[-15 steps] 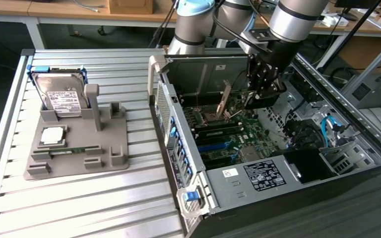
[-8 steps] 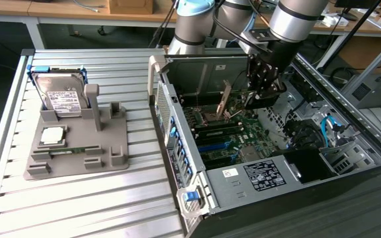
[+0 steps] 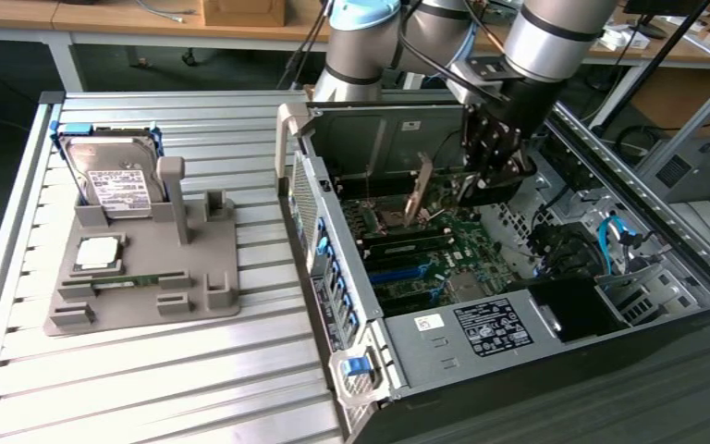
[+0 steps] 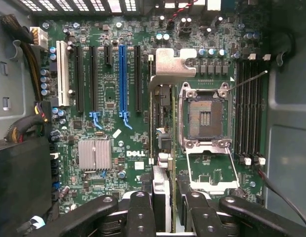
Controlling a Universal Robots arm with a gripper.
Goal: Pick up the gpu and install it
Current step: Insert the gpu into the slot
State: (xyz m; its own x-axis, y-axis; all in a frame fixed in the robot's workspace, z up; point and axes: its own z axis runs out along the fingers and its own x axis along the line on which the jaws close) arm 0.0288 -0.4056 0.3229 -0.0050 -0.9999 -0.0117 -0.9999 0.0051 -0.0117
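The gpu (image 4: 162, 128) is seen edge-on in the wrist view, a thin card with its silvery bracket (image 4: 168, 63) at the far end. It stands on edge over the black slots beside the CPU socket (image 4: 204, 116). My gripper (image 4: 165, 215) is shut on the card's near end, a black finger (image 4: 139, 213) pressing each side. In the exterior view my gripper (image 3: 486, 191) reaches down into the open computer case (image 3: 330, 231), and the gpu (image 3: 421, 190) stands upright above the motherboard (image 3: 442, 264). I cannot tell whether the card sits in a slot.
A grey holder (image 3: 145, 305) on the slatted table at the exterior view's left carries a hard drive (image 3: 111, 176), a processor chip (image 3: 96, 252) and a green memory stick (image 3: 140, 277). Case walls, a power supply (image 3: 503, 324) and cable bundles (image 4: 24, 49) hem in the board.
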